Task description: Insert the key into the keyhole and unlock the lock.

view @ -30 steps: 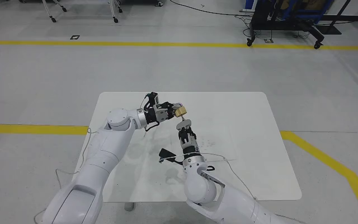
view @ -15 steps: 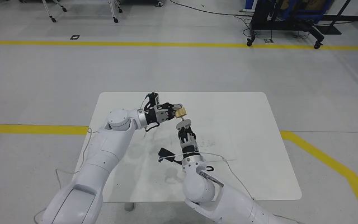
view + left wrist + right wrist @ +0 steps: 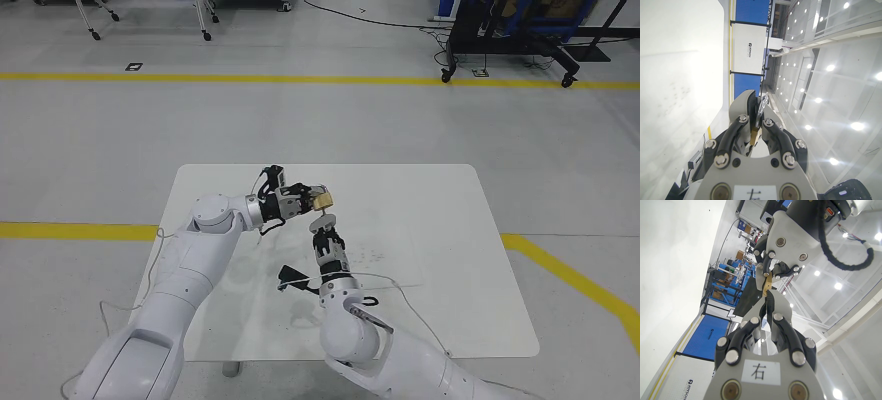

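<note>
Clamping the brass lock (image 3: 323,201) by its shackle, the left claw (image 3: 316,200) holds it over the counter (image 3: 430,230). The right claw (image 3: 322,221), fingers pressed together, holds the key at the lock's end opposite the shackle (image 3: 762,105), seen close in its wrist view.

Brass-yellow lock (image 3: 322,201), white table (image 3: 440,270)

Top camera looks down; both close wrist cameras share the lock (image 3: 768,283).
</note>
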`<state>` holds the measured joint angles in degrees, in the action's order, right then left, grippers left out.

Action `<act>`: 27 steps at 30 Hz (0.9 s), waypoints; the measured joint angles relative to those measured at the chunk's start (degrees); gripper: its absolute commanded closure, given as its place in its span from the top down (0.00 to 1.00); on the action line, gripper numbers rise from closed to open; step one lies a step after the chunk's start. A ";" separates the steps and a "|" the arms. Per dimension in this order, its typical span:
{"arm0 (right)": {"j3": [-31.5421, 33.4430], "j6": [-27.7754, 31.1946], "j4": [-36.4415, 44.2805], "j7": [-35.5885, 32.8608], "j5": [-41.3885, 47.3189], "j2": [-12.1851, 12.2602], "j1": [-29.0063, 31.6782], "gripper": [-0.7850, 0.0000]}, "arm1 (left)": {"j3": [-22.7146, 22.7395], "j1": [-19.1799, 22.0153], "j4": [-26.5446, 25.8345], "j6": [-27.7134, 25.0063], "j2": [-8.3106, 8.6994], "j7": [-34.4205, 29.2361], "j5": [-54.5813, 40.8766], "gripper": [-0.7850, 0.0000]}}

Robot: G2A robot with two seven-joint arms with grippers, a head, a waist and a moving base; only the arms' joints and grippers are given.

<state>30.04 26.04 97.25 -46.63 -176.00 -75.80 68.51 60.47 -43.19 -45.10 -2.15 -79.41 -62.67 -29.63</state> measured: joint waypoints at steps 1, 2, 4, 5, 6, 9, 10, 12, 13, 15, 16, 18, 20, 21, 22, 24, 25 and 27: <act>-0.06 0.10 -0.02 -0.03 0.00 -0.06 -0.08 0.00 | -0.04 0.00 -0.04 -0.07 0.01 -0.14 0.04 0.00; -0.10 0.21 -0.06 -0.07 0.00 -0.14 -0.18 0.00 | -0.09 0.01 -0.08 -0.18 0.02 -0.38 0.12 0.00; -0.15 0.40 -0.09 -0.17 0.00 -0.26 -0.28 0.00 | -0.17 0.03 -0.18 -0.42 0.05 -0.80 0.31 0.00; -0.16 0.51 -0.12 -0.22 0.00 -0.35 -0.34 0.00 | -0.24 0.04 -0.26 -0.60 0.07 -1.25 0.42 0.00; -0.15 0.62 -0.17 -0.27 0.00 -0.41 -0.38 0.00 | -0.28 0.03 -0.30 -0.73 0.09 -1.59 0.48 0.00; 0.00 1.01 -0.45 -0.43 0.00 -0.63 -0.56 0.00 | -0.39 0.01 -0.37 -1.02 0.15 -2.21 0.77 0.00; 0.11 1.07 -0.53 -0.45 0.00 -0.70 -0.57 0.00 | -0.43 0.00 -0.38 -1.06 0.15 -2.31 0.84 0.00; 0.35 1.16 -0.62 -0.45 0.00 -0.84 -0.52 0.00 | -0.43 0.01 -0.40 -1.19 0.19 -2.32 0.92 0.00; 0.50 1.16 -0.58 -0.38 0.00 -0.88 -0.45 0.00 | -0.41 0.02 -0.39 -1.25 0.21 -2.27 0.96 0.00; 1.03 1.09 -0.35 -0.14 0.00 -0.93 -0.15 0.00 | -0.26 0.04 -0.38 -1.37 0.26 -2.13 0.88 0.00; 1.32 1.03 -0.20 0.02 0.00 -0.93 0.04 0.00 | -0.18 0.04 -0.40 -1.43 0.28 -2.12 0.80 0.00; 2.14 0.90 0.12 0.40 0.00 -0.86 0.47 0.00 | -0.07 -0.01 -0.50 -1.49 0.34 -2.21 0.69 0.00; 2.93 0.88 0.42 0.68 -0.01 -0.76 0.87 0.00 | -0.12 -0.10 -0.68 -1.58 0.38 -2.50 0.76 0.00; 3.24 0.91 0.58 0.82 -0.01 -0.71 1.05 0.00 | -0.17 -0.14 -0.75 -1.60 0.39 -2.62 0.84 0.00; 3.52 0.93 0.74 0.95 -0.01 -0.67 1.21 0.00 | -0.22 -0.17 -0.80 -1.61 0.40 -2.68 0.91 0.00; 4.04 0.89 1.10 1.18 -0.01 -0.56 1.55 0.40 | -0.30 -0.20 -0.87 -1.56 0.41 -2.71 1.00 0.00; 4.23 0.81 1.25 1.28 -0.01 -0.53 1.71 0.49 | -0.34 -0.20 -0.89 -1.51 0.42 -2.71 1.06 0.00; 4.63 0.58 1.55 1.49 0.00 -0.48 2.09 1.00 | -0.40 -0.20 -0.93 -1.46 0.43 -2.65 1.16 0.00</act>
<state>34.68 26.63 98.80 -45.14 -176.00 -76.29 70.60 60.08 -43.39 -46.04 -3.61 -78.98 -65.31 -28.47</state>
